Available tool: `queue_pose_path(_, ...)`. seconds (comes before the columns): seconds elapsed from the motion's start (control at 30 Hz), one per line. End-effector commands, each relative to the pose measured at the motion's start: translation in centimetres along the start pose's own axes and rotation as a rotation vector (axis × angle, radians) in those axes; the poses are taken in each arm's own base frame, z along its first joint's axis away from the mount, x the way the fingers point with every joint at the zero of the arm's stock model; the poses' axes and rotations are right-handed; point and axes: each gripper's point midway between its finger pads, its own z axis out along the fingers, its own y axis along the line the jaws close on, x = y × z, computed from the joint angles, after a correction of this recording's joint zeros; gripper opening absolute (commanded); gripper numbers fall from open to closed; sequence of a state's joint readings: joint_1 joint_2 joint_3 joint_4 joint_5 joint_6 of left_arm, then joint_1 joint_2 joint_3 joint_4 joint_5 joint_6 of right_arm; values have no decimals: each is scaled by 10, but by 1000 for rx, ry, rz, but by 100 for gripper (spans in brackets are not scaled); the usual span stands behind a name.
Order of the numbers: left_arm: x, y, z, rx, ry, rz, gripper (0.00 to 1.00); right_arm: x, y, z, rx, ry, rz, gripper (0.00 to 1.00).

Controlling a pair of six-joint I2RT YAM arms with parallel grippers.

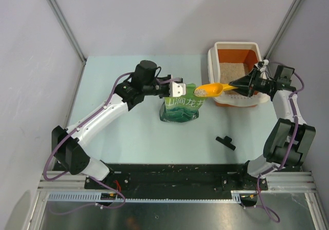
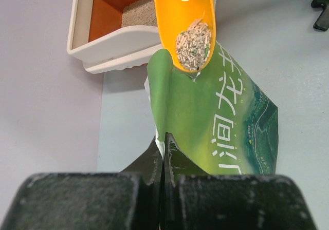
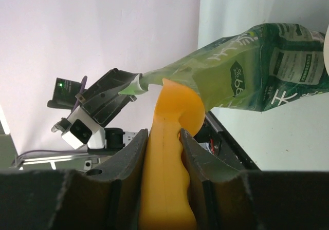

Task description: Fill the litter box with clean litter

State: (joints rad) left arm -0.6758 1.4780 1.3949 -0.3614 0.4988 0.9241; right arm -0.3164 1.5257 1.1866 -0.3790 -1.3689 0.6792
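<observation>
scoop [image 1: 212, 90] over green bag [image 1: 179, 109], litter box [image 1: 211, 63] behind, black piece [image 1: 225, 141] apart

Gap between green bag [image 1: 180, 109] and litter box [image 1: 211, 60] is bridged by the yellow scoop [image 1: 212, 90], clamped in the right pincer [image 1: 238, 85]. Bag top is pinched by the left pincer [image 1: 179, 89]. Open worktop [image 1: 139, 137] is seen nearside of the bag, apart from a small black part [image 1: 225, 141]. Box is tucked close to the rear wall [image 1: 169, 19].
</observation>
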Motion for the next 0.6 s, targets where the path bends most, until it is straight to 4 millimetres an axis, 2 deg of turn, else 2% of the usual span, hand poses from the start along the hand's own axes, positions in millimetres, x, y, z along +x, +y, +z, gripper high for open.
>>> queue_pose_path(0.0,-42,40,-19,-139,-95,103,0,6,2,-10,-72,48,22,0)
queue_pose_path(0.13,-40,39,-18,-138,-90,96,0,11,1,-14,-119,82,44,0)
queue_pose_path(0.23,-39,40,-19,-141,-87,94,0,6,1,-18,-107,58,33,0)
queue_pose_path(0.57,-35,40,-15,-140,-75,86,0,-35,0,-48,-83,-81,32,0)
